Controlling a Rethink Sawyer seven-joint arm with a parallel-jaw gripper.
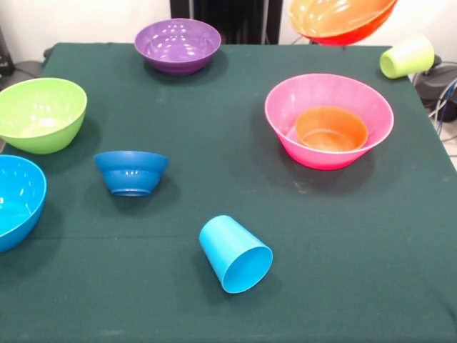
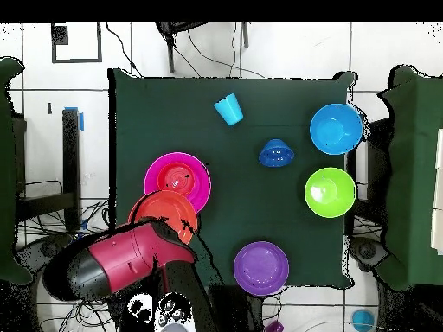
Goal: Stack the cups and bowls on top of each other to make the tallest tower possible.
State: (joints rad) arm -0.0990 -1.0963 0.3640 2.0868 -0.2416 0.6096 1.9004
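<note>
The large pink bowl (image 1: 284, 118) stands at the right with the small orange bowl (image 1: 332, 128) nested in it. The large orange bowl (image 1: 341, 18) hangs tilted in the air behind it. In the overhead view my gripper (image 2: 179, 230) holds this orange bowl (image 2: 163, 212) by its rim, beside the pink bowl (image 2: 177, 177). The purple bowl (image 1: 177, 44), lime green bowl (image 1: 41, 113), sky blue bowl (image 1: 14, 200) and small dark blue bowl (image 1: 131, 171) stand apart. The sky blue cup (image 1: 235, 254) lies on its side near the front. The yellow-green cup (image 1: 407, 57) lies at the far right corner.
A dark green cloth (image 1: 214, 143) covers the table. Cables (image 1: 441, 96) hang off its right edge. My red arm (image 2: 121, 259) reaches over the table's corner in the overhead view.
</note>
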